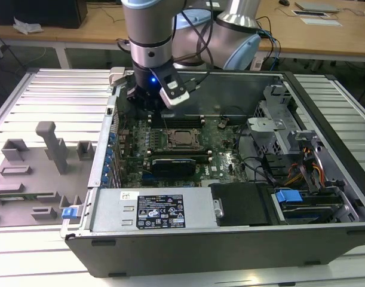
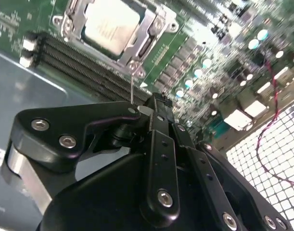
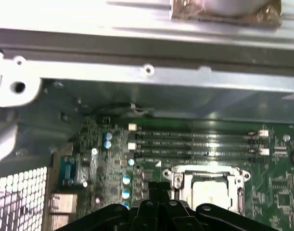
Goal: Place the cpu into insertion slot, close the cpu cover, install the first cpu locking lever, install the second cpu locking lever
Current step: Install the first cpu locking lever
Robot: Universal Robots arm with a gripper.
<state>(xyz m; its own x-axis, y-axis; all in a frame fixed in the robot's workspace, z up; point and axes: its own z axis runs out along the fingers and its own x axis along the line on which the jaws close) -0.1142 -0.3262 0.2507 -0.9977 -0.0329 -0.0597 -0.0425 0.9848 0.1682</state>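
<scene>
Cpu (image 2: 110,24) sits under lowered cpu cover (image 2: 147,43); pincer (image 2: 159,98) clenched (near its corner).

In the first wrist view the gripper (image 3: 159,188) covers the near edge of the cpu (image 3: 210,193) with its black body. In the second wrist view the cpu's far corner runs off frame, and the green board (image 2: 199,29) beyond the cpu blurs out on me. In the exterior view I can see the cpu sits in its socket.
</scene>
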